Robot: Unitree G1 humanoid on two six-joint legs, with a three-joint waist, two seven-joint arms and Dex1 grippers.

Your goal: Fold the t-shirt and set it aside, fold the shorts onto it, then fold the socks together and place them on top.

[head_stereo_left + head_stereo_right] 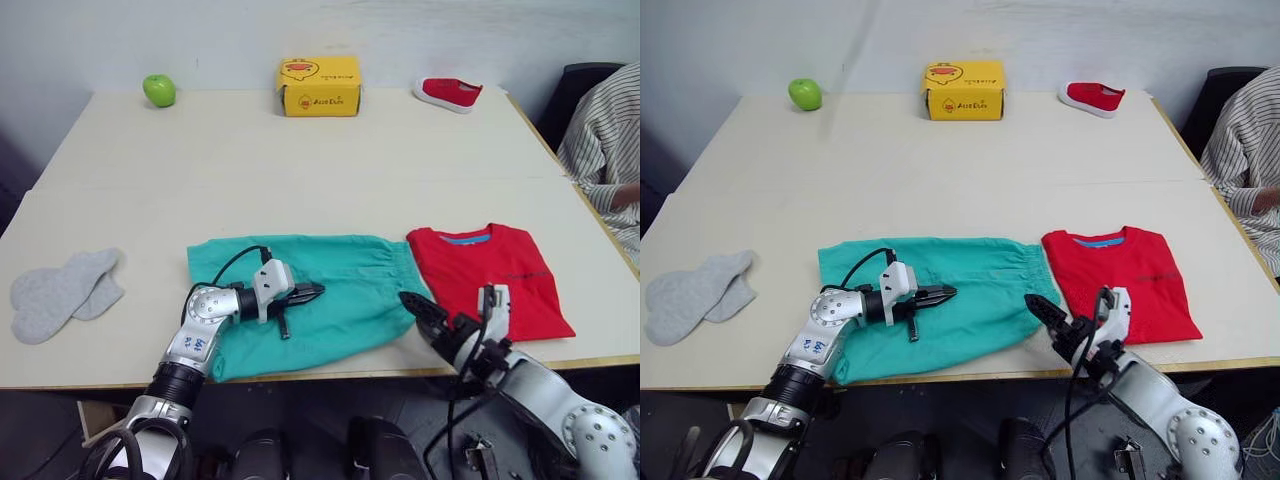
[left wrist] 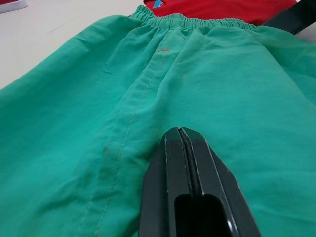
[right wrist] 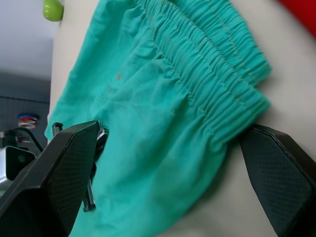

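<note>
Left eye view, from the left: the socks (image 1: pixel 62 292) lie overlapped near the table's (image 1: pixel 300 170) left edge, well apart from both arms. The shorts (image 1: pixel 340 290) lie spread flat at the front middle, waistband to the right, just beside the t-shirt (image 1: pixel 488 275), which rests folded near the front right corner.

The left gripper (image 1: pixel 308 293) lies over the middle of the shorts, its fingers pressed together with nothing between them, tips pointing toward the waistband. The right gripper (image 3: pixel 163 163) sits at the near waistband corner with its fingers spread wide; in its wrist view they straddle that corner of the cloth without closing on it.

The shorts look light, thin and limp, so they will likely sag and crease wherever they are lifted and slide easily on the smooth tabletop. The gathered elastic waistband is the thickest, firmest part and probably the best hold for the right gripper; the left would do better pinching a leg hem at the far left edge.
</note>
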